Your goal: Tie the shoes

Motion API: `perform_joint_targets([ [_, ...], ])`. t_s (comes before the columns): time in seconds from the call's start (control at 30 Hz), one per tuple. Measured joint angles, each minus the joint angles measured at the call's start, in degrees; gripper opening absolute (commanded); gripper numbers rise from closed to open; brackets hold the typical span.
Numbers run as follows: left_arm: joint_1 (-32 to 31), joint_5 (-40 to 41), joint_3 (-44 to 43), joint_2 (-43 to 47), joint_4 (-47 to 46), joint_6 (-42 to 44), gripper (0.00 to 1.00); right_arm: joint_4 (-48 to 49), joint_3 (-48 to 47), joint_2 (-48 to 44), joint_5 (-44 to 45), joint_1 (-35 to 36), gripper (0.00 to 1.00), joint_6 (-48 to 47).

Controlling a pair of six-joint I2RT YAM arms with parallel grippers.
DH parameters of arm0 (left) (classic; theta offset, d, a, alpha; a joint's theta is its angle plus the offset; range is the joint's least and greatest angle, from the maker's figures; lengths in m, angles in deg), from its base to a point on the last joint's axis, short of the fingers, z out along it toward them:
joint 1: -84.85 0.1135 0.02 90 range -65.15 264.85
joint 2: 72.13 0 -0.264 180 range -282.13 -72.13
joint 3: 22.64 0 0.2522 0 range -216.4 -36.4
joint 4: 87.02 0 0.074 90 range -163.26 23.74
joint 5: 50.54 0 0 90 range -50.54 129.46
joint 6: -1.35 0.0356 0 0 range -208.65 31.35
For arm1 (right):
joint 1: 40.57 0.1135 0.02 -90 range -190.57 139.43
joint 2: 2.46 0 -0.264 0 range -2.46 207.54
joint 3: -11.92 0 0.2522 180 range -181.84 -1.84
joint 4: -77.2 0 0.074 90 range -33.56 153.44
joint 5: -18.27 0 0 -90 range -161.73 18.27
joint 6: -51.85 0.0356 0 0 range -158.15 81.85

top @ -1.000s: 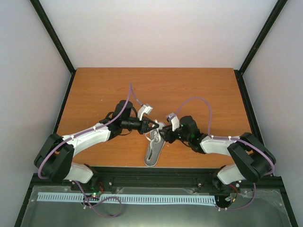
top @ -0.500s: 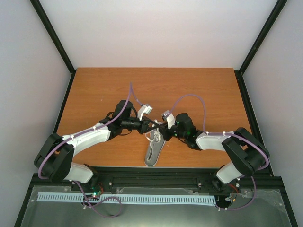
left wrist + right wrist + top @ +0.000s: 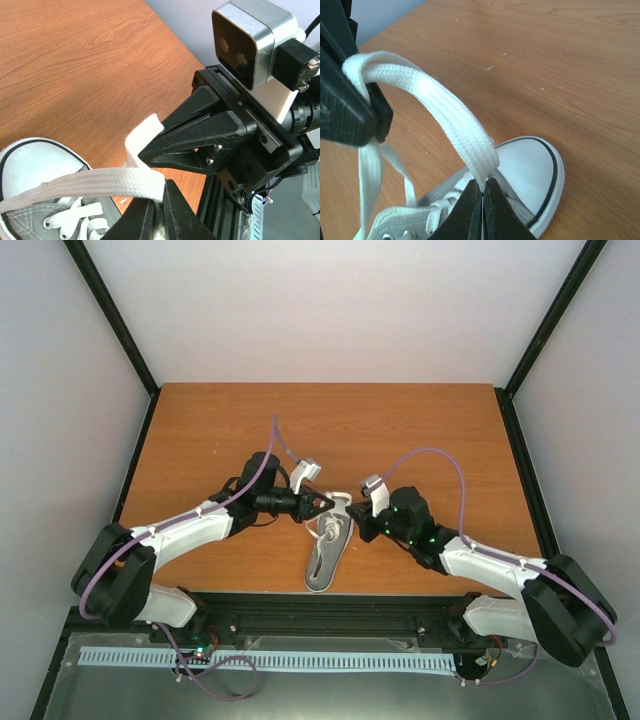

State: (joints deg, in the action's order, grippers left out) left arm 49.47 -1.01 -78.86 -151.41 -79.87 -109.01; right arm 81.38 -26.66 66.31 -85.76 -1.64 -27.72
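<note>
The grey sneaker lies on the desk, toe away from the bases, just under the left pincer and right pincer. Both arms reach inward, each pincer clamped on the white lace.

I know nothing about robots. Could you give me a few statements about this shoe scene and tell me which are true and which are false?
1. The left gripper and the right gripper are both shut on the white lace. True.
2. The shoe is black all over. False: it is grey with a white toe cap.
3. The shoe rests on a wooden table. True.
4. Two shoes lie on the table. False: there is only one.
</note>
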Motion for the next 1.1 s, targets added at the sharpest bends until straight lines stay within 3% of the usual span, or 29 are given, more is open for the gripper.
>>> perform_joint_targets([
  [0.43,0.0,0.07,0.0,-1.77,0.04,0.04,0.08,-18.99,0.09,-7.41,-6.21,0.5,0.03,5.7],
  [0.8,-1.25,0.2,-0.24,-7.69,1.14,1.27,0.07,-13.27,2.1,6.34,-4.5,0.94,0.03,12.61],
  [0.83,-1.36,0.24,-0.31,-7.78,1.36,1.49,0.07,-13.07,2.08,6.6,-4.22,0.94,0.06,12.87],
  [1.0,-1.42,0.31,-0.87,-7.82,1.53,2.19,0.07,-15.56,2.12,2.93,0.13,0.96,0.57,14.19],
  [1.1,-1.44,0.24,-1.22,-7.82,1.51,2.23,0.07,-19.17,2.16,-4.57,3.45,0.96,0.74,13.97],
])
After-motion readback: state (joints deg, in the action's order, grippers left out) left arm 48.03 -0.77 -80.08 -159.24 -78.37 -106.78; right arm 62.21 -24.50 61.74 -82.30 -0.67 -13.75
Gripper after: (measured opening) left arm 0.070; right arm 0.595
